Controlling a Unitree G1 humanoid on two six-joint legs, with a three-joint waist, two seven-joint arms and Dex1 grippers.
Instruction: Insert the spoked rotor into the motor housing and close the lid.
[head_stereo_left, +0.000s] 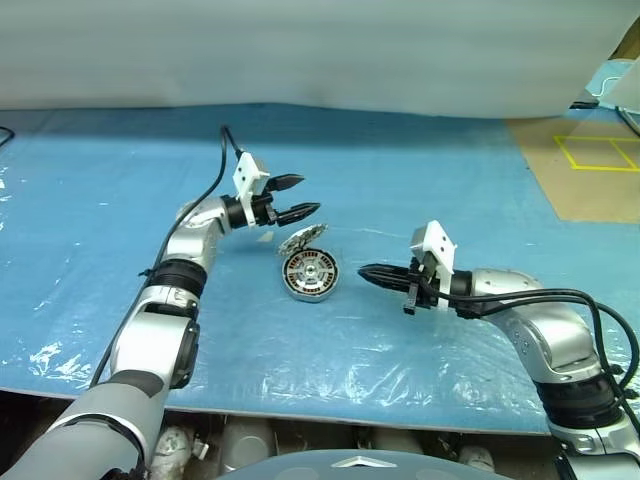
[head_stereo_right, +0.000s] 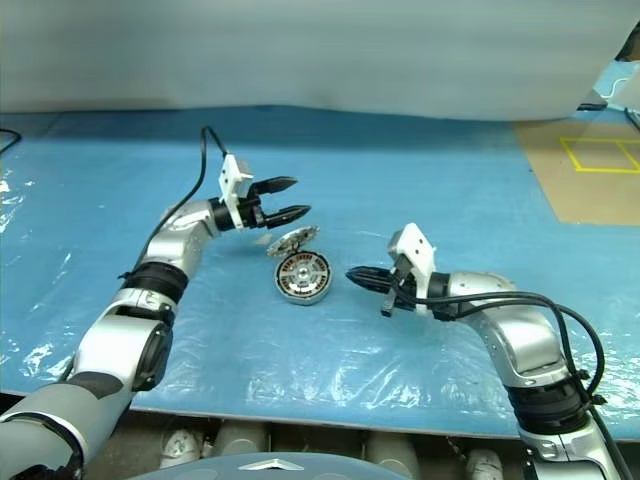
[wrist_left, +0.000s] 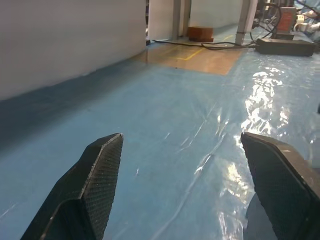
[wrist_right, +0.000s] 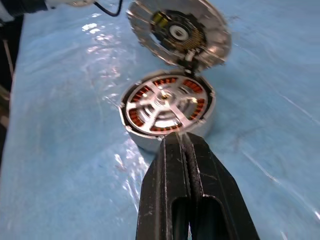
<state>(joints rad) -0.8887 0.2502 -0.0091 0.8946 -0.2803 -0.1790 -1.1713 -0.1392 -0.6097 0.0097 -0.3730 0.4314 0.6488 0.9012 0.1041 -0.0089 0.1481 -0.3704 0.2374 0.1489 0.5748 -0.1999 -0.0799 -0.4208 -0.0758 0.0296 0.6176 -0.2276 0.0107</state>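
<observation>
The motor housing lies on the blue sheet mid-table, its copper windings showing in a ring. The spoked rotor sits inside it, silver spokes up. The lid stands tilted open at the housing's far edge, its inner side facing up. My right gripper is shut and empty, pointing left with its tip just right of the housing and apart from it. My left gripper hovers open and empty above and just behind the lid, pointing right; its fingers stand wide apart.
A blue plastic sheet covers the table, whose front edge runs along the near side. A white wall closes the back. A brown board with yellow tape lies far right. A black cable trails from my left wrist.
</observation>
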